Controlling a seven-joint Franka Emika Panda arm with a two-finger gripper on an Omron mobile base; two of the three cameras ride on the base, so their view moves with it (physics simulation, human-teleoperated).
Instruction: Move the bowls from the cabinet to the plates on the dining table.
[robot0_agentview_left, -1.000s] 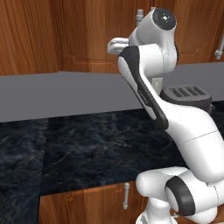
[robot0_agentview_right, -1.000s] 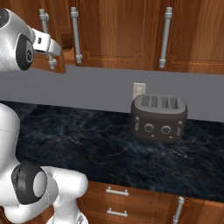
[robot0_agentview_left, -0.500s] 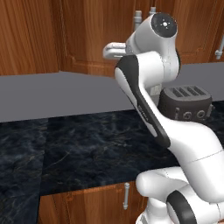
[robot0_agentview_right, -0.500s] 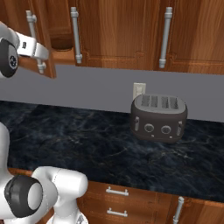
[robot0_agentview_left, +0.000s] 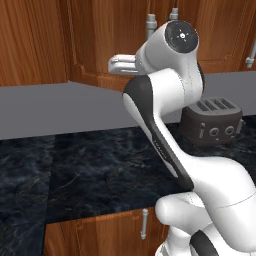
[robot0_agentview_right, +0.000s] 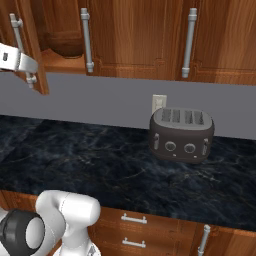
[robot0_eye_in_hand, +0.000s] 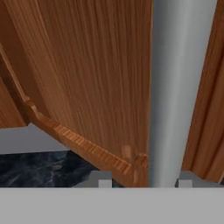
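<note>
At ten o'clock in the right base view, the two-finger gripper (robot0_eye_in_hand: 142, 181) was closed part-way on the long silver bar handle (robot0_eye_in_hand: 175, 87) of the reddish-brown wooden wall cabinet (robot0_agentview_right: 135, 35), whose door stood ajar. At three o'clock a dark grey four-slot toaster (robot0_agentview_right: 181, 134) sat on the black veined marble counter (robot0_agentview_right: 90, 160). A brown bowl could be made out inside the cabinet.

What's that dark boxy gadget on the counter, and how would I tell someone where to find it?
Start at the black marble counter below the reddish wooden wall cabinets. Against the grey back wall, under a small pale wall outlet, stands a toaster. It is dark grey and rounded, with four slots on top and two round knobs on its front.
</note>
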